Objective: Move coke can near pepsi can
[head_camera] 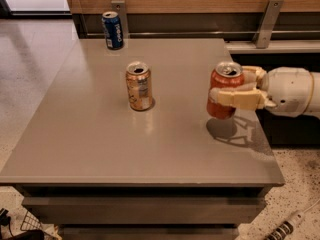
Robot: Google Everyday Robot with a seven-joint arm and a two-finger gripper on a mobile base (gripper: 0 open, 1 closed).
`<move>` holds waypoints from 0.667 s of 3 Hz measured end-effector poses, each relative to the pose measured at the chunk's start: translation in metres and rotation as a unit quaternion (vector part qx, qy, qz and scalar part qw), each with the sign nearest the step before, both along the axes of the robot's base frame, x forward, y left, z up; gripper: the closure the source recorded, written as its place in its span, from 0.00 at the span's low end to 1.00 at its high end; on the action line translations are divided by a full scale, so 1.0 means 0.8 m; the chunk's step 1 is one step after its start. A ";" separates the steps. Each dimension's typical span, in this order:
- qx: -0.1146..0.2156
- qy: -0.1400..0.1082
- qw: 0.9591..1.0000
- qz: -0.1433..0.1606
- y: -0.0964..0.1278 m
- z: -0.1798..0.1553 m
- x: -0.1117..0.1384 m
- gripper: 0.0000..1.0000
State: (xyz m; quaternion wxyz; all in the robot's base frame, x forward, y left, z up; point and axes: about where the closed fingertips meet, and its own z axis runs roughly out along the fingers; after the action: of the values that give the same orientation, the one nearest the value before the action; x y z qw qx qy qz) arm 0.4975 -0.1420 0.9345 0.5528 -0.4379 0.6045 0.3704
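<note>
The coke can (223, 85), red-orange with a silver top, is held upright a little above the grey table (100, 144), over its right side; its shadow lies on the tabletop below. My gripper (231, 86) comes in from the right and is shut on the coke can, one finger (235, 97) across its front. The pepsi can (113, 30), dark blue with white lettering, stands upright at the table's far left corner, well away from the gripper.
A tan-gold can (139, 86) stands upright near the middle of the table, between the coke can and the pepsi can. A wooden wall with metal brackets (266, 21) runs behind the table. A dark gap lies to the table's right.
</note>
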 end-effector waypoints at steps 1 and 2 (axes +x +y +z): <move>-0.007 0.017 0.999 -0.028 -0.023 0.029 0.107 1.00; -0.018 0.032 0.999 -0.033 -0.009 0.039 0.187 1.00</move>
State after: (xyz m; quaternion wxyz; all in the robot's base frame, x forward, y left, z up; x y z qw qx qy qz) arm 0.6467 -0.1491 0.9660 0.5375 -0.4153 0.6425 0.3546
